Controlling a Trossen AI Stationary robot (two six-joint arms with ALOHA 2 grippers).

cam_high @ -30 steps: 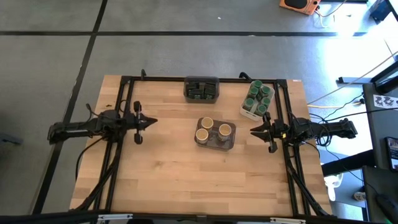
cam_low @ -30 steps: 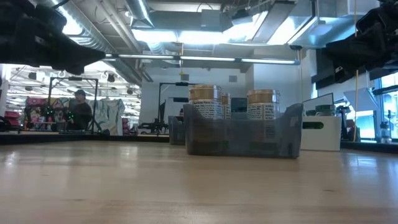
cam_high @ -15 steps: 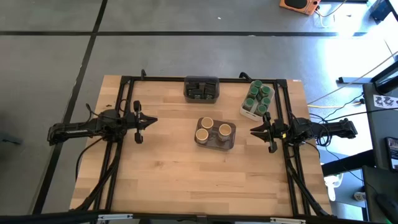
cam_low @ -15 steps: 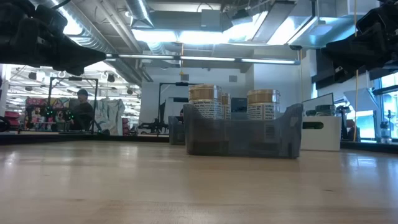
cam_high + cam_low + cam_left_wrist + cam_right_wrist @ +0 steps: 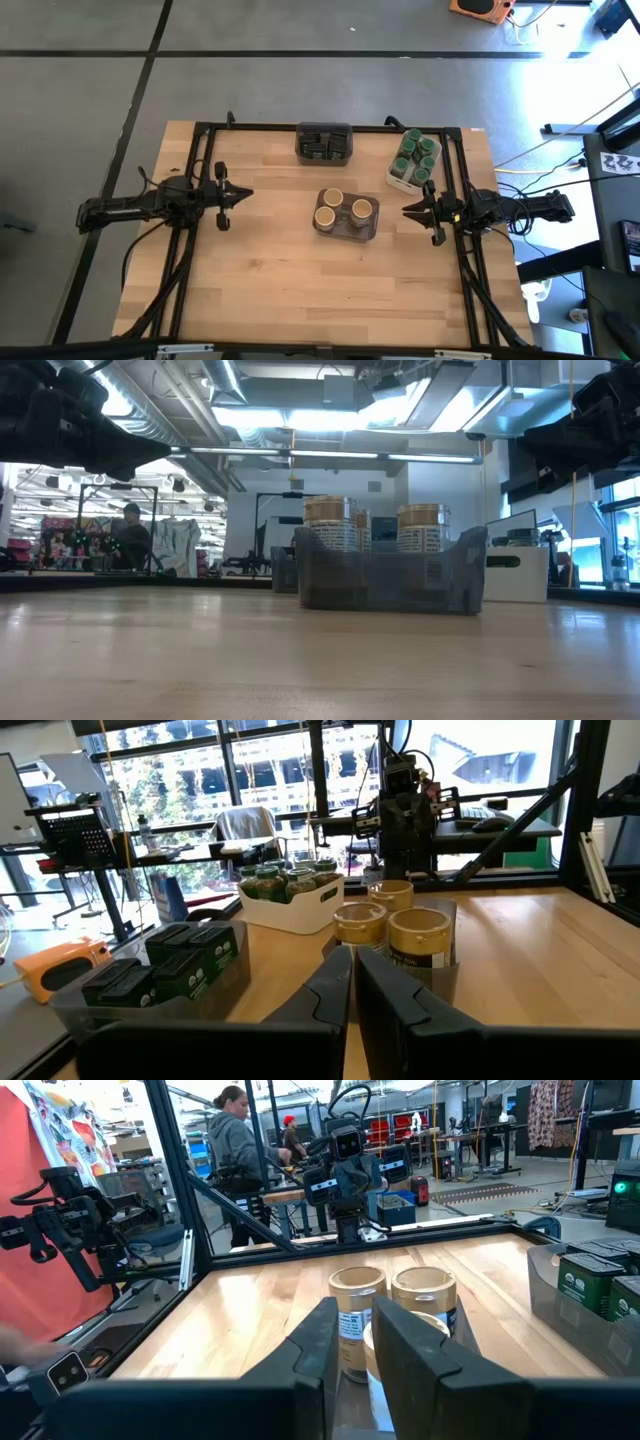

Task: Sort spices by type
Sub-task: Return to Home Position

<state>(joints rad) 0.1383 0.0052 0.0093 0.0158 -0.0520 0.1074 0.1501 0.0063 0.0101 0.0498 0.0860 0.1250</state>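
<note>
Flanking centre bin (image 5: 346, 215), left hand (image 5: 246, 196) clenched, right hand (image 5: 406, 211) nearly clenched; both empty.

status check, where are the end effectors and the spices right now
Left end effector shut, empty, at table's left side. Right end effector shut, empty, at right. Tan-lidded jars in centre grey bin, green-lidded jars in white tray, dark tins in far bin. Nothing between.

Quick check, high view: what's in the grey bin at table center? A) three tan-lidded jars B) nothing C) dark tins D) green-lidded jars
A: the central grey bin holds three tan-lidded jars; the green-lidded jars sit in the white tray, and the dark tins in the far bin.
</note>
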